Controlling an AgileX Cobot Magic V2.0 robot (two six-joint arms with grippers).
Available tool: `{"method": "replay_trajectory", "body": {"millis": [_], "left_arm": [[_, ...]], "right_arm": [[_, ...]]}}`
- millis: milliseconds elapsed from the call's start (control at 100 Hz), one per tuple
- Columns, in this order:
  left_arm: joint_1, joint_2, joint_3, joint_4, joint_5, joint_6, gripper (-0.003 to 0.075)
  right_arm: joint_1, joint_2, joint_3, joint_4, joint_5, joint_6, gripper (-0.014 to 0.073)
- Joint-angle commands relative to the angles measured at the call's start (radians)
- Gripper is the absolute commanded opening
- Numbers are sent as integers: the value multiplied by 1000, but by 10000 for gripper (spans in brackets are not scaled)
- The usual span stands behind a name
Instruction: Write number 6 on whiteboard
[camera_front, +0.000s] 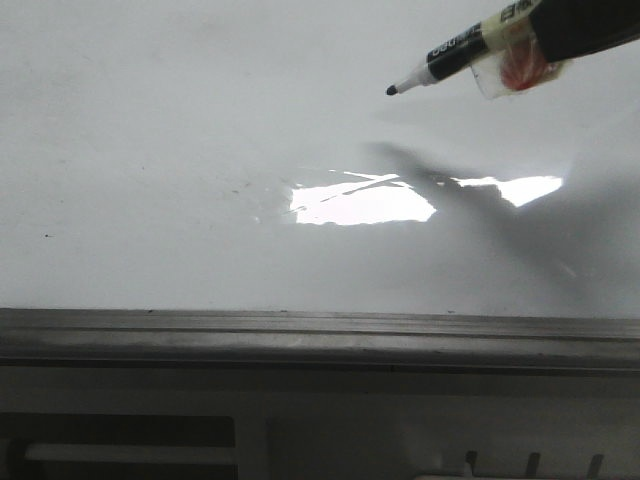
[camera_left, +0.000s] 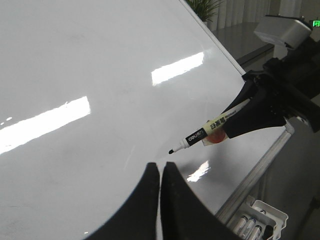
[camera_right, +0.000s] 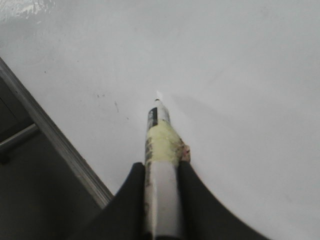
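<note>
While right gripper (camera_front: 560, 40) is clamping marker (camera_front: 455, 52) in upper right of front frame, tip is hanging above whiteboard (camera_front: 180, 150), shadow falling separately below, so probably not touching yet. Judgement: lowering tip gently, keeping pressure light and even, starting stroke at hook top, leaving room below for loop. Left gripper (camera_left: 160, 172) is idling at bottom centre of left wrist frame, jaws pressed together, holding nothing. Whiteboard is filling most of frame: glossy white, faint smudges, bright glare patches, grey frame (camera_front: 320, 335) along lower edge. No 6 showing yet.
</note>
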Motion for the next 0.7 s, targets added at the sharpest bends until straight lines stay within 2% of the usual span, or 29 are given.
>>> {"method": "replay_trajectory", "body": {"millis": [0, 330, 690], "left_arm": [[3, 2, -27, -25, -44, -12, -19], [3, 2, -27, -25, -43, -12, -19], [3, 2, -27, -25, -42, -12, -19]], "right_arm": [[-6, 8, -28, 21, -74, -2, -53], [-7, 47, -28, 19, -109, 25, -53], [-82, 71, -28, 19, -87, 44, -53]]}}
